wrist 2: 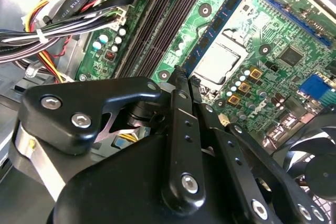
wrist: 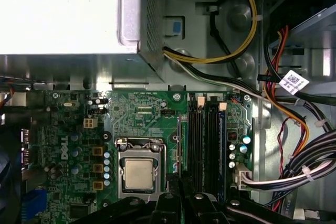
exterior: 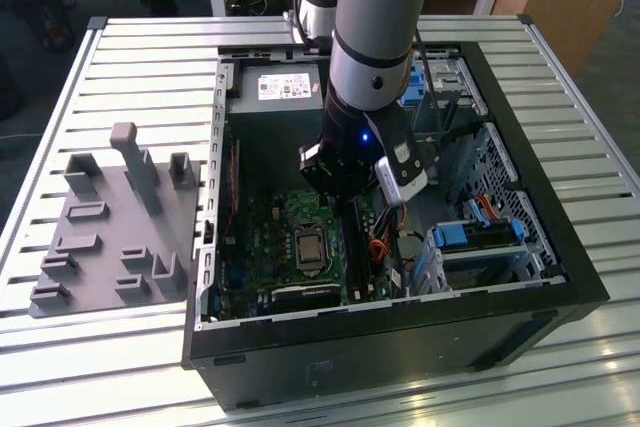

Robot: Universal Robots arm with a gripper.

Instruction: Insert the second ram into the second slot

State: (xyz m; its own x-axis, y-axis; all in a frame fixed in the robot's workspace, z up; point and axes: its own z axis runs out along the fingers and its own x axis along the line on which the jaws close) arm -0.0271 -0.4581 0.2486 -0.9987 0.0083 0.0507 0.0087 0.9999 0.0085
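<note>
A thin blue ram stick (wrist 2: pixel 220 24) with dark chips is held above the board between the memory slots and the processor (wrist 2: pixel 218 64). In the first wrist view the same ram (wrist: pixel 178 140) shows edge-on as a narrow blue strip. My gripper (wrist 2: pixel 181 74) holds the stick's near end with its black fingers (wrist 2: pixel 178 129) closed together. The neighbouring black slots (wrist: pixel 202 140) are bare. In the exterior view the gripper (exterior: pixel 345 197) hangs low inside the open computer case, above the motherboard (exterior: pixel 290 237).
Bundled cables (wrist: pixel 294 145) run beside the slots. The power supply (exterior: pixel 280 87) sits at the case's far end, and drive bays with light-blue latches (exterior: pixel 470 237) are on the exterior view's right. A grey fixture plate (exterior: pixel 110 227) lies outside the case on the slatted table.
</note>
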